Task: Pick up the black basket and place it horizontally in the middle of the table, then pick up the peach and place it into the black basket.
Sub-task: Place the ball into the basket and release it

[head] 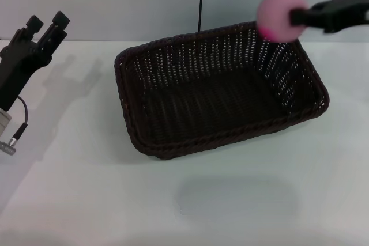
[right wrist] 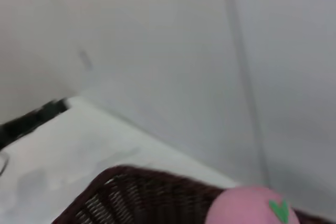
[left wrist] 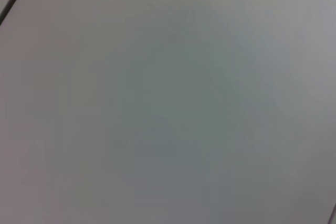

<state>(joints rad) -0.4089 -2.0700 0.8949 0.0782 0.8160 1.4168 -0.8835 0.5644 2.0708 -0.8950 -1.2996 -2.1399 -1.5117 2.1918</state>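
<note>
Between my right gripper [head: 295,16] fingers, closed on it: one smooth round pink peach [head: 279,15], over one dark woven wicker basket [head: 219,87]; left gripper [head: 47,25] idle, fingers apart.

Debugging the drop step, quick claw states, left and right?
Left claw: open, empty, parked at the table's left edge.
Right claw: shut on the peach, above the black basket's far right corner.

black basket [head: 219,93] interior open, table [head: 75,188] around bare
</note>
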